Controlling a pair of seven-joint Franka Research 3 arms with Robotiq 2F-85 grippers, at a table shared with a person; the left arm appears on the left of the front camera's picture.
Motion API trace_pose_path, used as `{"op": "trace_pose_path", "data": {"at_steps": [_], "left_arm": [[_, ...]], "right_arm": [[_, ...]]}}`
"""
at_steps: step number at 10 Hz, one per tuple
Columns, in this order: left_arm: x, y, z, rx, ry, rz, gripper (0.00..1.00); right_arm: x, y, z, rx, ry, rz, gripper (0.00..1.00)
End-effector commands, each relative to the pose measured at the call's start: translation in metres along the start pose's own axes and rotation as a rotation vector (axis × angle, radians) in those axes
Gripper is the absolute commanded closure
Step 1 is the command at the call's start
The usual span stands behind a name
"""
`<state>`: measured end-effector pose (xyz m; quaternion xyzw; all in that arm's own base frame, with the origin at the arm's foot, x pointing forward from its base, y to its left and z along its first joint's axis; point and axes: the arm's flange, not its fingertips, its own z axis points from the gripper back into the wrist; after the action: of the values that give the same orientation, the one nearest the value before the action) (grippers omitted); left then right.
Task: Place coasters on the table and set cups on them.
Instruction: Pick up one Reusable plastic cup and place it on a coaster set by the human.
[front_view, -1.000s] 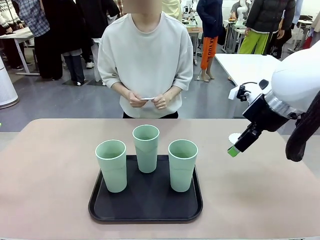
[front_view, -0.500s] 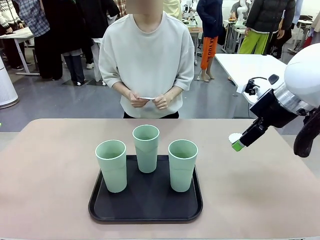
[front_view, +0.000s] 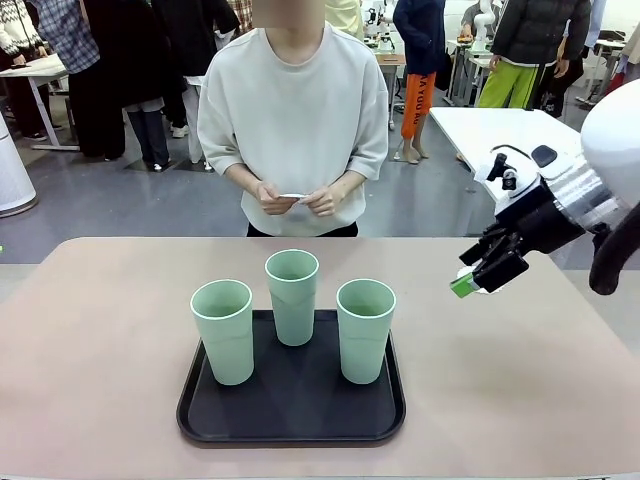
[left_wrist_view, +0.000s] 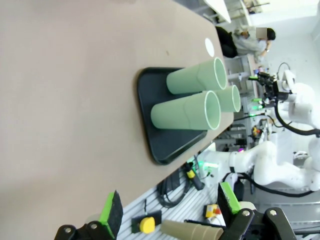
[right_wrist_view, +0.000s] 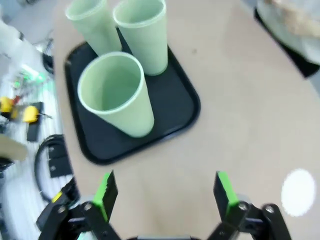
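Three pale green cups (front_view: 292, 296) (front_view: 223, 330) (front_view: 365, 329) stand upright on a black tray (front_view: 290, 422) in the middle of the beige table (front_view: 100, 350). One white coaster (front_view: 467, 272) lies on the table at the right, partly hidden behind my right gripper (front_view: 476, 275), which hovers well above the table, open and holding nothing. The right wrist view has the coaster (right_wrist_view: 298, 192) off to the side of the open gripper (right_wrist_view: 165, 192) and the cups (right_wrist_view: 115, 95) beyond. My left gripper (left_wrist_view: 170, 207) is open and empty, off the table's near edge, far from the cups (left_wrist_view: 187, 111). The person holds thin white coasters (front_view: 293, 198) in both hands.
The person stands at the far edge of the table, hands at waist height. A white table (front_view: 500, 130) is behind at the right. Bare tabletop lies left, right and in front of the tray. Tools and cables (left_wrist_view: 170, 192) lie below the near edge.
My right gripper has lifted a little and turned at the wrist, and the arm has drawn back to the right. Cups, tray and the person's hands are unmoved.
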<state>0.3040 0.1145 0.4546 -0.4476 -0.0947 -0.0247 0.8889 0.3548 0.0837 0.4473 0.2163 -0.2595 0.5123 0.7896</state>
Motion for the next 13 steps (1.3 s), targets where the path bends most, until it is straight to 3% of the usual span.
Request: {"op": "trace_pose_path", "data": {"at_steps": [1, 4, 8, 9, 13], "left_arm": [[0.000, 0.000, 0.001, -0.013, -0.004, -0.003, 0.00], [0.000, 0.000, 0.001, -0.013, -0.004, -0.003, 0.00], [0.000, 0.000, 0.001, -0.013, -0.004, -0.003, 0.00], [0.000, 0.000, 0.001, -0.013, -0.004, -0.003, 0.00], [0.000, 0.000, 0.001, -0.013, -0.004, -0.003, 0.00]], "right_arm": [[-0.033, -0.002, -0.034, 0.061, -0.144, 0.066, 0.00], [-0.036, -0.011, -0.072, 0.100, -0.213, 0.161, 0.00], [-0.043, -0.008, -0.074, 0.166, -0.178, 0.283, 0.00], [-0.034, -0.008, -0.081, 0.162, -0.198, 0.229, 0.00], [-0.039, -0.009, -0.080, 0.168, -0.171, 0.246, 0.00]]}}
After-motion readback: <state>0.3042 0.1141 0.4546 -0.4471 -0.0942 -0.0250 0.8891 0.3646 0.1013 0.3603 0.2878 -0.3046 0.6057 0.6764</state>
